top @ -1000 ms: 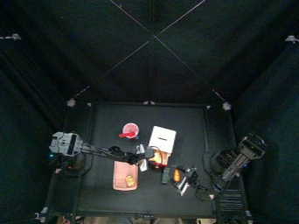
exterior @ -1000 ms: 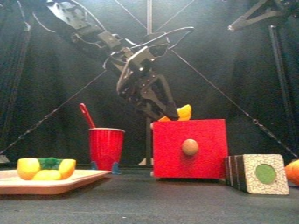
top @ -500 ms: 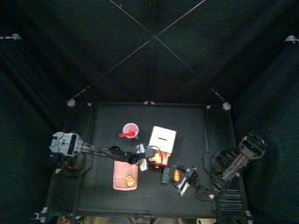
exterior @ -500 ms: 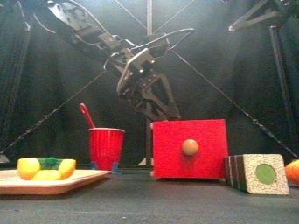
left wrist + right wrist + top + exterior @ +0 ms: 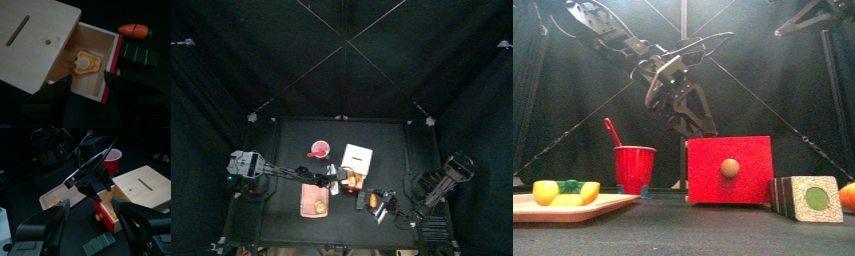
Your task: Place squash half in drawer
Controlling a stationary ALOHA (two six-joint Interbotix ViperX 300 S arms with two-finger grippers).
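1. One squash half [image 5: 85, 62] lies inside my one drawer [image 5: 93, 60], near its middle.
2. My left tool [image 5: 85, 80] hangs wide above the drawer's open edge, holding nothing.
3. My right tool [image 5: 93, 215] is wide too, at 3 o'clock on the bench [image 5: 291, 140].

Two black jointed arms [image 5: 627, 45] — looping black cables, matte black jaws.

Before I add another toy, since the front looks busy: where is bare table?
The back strip behind the red cup and drawer box is bare. The front is crowded: cutting board, open drawer holding the squash half, left gripper above it, carrot, green block.
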